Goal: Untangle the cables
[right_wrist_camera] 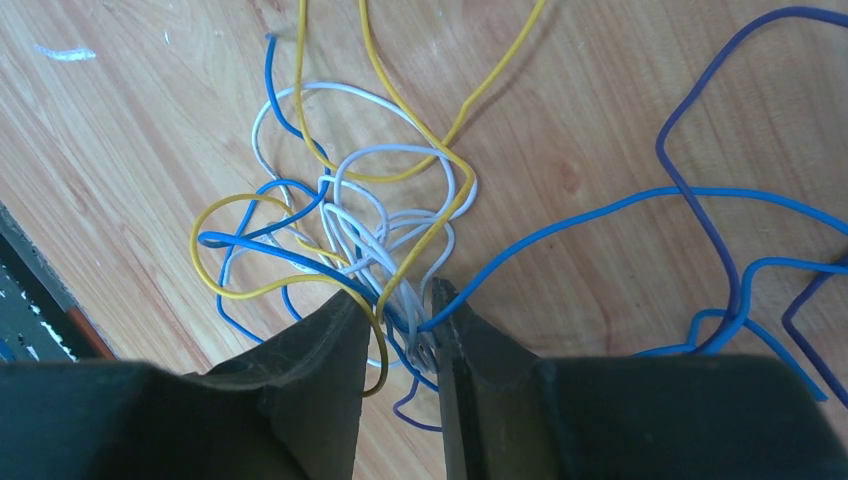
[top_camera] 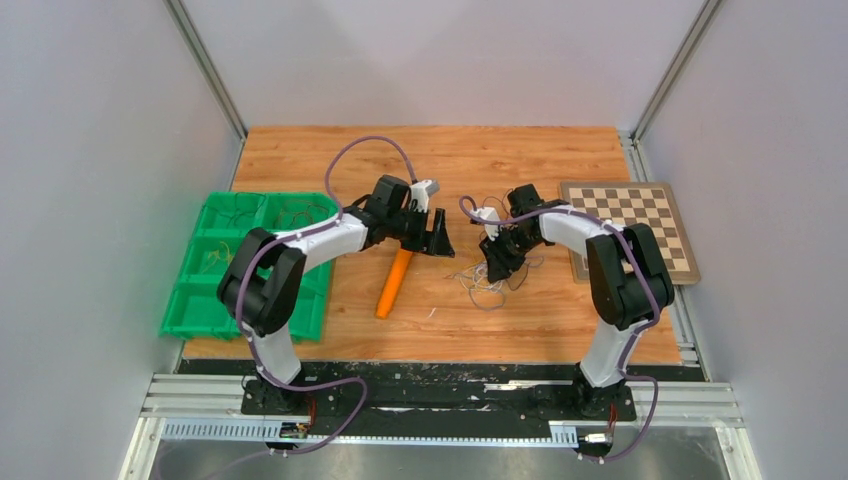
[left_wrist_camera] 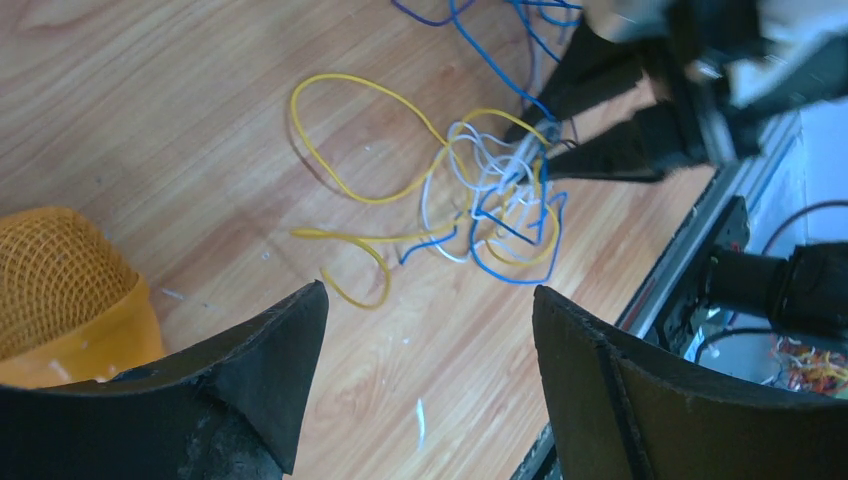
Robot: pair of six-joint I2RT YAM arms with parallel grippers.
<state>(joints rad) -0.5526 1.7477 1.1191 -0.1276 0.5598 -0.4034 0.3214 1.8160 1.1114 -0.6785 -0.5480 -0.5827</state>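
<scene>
Mid-table, btwn the orange tube (top_camera: 393, 283) and the chessboard (top_camera: 630, 228), the cables (left_wrist_camera: 500, 190) lie as one small knot on the wood, right at the tips of the R gripper (right_wrist_camera: 395, 298). Its jaws are almost pressed together, w/ white, blue and yellow strands from the knot's core pinched btwn them. L gripper (left_wrist_camera: 430, 295) hovers near the knot, jaws spread wide, nothing in them.

Step in hand, prob: a grab on the knot, w/ the R side as anchor. Some strands already lie freed in the green tray, so the task is under way. Next move calls for the L gripper to drop onto one loose loop (the yellow one nearest it looks easiest), nip only that strand, then draw it away slowly so the core doesn't cinch tighter.

Orientation: the clump has no true heading. Its spread runs approx across the table, side to side. Yellow loops trail toward the tube side. Long blue/purple strands leave the core on another side; exact table direction I can't tell.
</scene>
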